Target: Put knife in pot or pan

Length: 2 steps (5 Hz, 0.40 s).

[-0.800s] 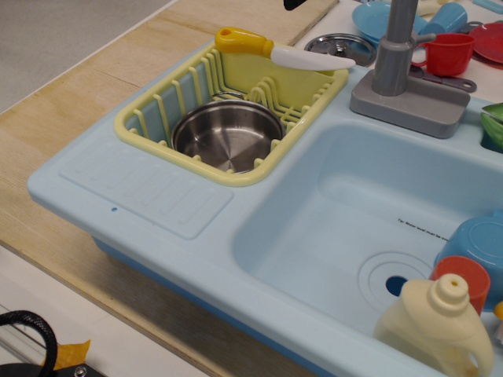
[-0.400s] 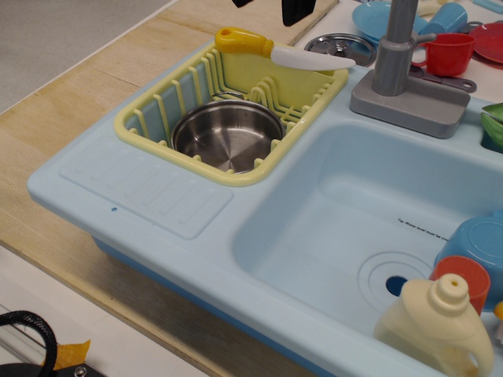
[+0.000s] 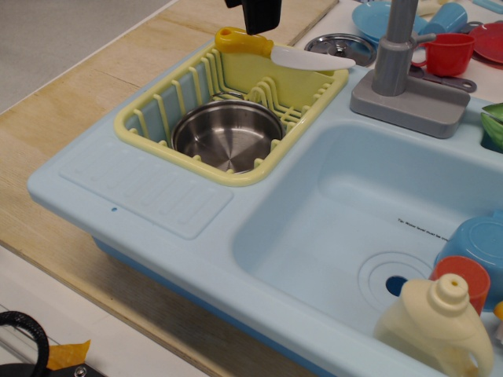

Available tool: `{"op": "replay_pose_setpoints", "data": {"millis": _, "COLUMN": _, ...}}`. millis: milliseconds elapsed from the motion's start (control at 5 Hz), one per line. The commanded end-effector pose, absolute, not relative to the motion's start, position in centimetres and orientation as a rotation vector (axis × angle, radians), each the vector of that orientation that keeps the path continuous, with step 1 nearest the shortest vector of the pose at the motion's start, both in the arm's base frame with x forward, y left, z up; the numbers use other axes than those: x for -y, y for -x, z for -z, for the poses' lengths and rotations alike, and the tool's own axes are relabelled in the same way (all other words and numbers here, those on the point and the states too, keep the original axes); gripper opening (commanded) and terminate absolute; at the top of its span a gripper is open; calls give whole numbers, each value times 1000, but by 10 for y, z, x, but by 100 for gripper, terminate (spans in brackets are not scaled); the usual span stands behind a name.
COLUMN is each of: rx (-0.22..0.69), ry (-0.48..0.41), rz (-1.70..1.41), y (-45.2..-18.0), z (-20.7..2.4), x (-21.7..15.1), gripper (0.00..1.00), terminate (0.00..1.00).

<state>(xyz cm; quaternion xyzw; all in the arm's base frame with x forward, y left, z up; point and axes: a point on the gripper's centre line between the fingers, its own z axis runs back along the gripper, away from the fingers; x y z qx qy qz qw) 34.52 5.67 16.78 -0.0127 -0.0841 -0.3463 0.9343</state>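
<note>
The knife (image 3: 275, 52) lies across the far rim of the yellow dish rack (image 3: 149, 133), with its yellow-orange handle to the left and its white blade pointing right. The shiny steel pot (image 3: 228, 135) stands upright and empty inside the rack, just in front of the knife. My black gripper (image 3: 248, 19) hangs at the top edge of the view, right above the knife's handle. Its fingers (image 3: 262, 17) look apart and hold nothing. Most of the gripper is cut off by the frame.
The rack sits in a light-blue toy sink unit (image 3: 149, 192) with a basin (image 3: 354, 212) to the right. A grey faucet (image 3: 405, 71), a metal lid (image 3: 339, 45), a red cup (image 3: 448, 53), blue dishes and a cream bottle (image 3: 436, 326) stand around.
My gripper has come down and moved left, from the top edge near the middle to just above the knife's handle. The knife and the pot have not moved.
</note>
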Motion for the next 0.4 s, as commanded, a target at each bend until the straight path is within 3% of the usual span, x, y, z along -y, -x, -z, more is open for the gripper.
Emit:
{"op": "replay_pose_setpoints", "data": {"millis": 0, "rx": 246, "ry": 0, "rz": 810, "y": -352, "z": -169, "x": -69, "gripper": 100, "terminate": 0}}
{"op": "replay_pose_setpoints", "data": {"millis": 200, "rx": 273, "ry": 2, "rz": 859, "y": -364, "z": -163, "x": -73, "gripper": 100, "terminate": 0}}
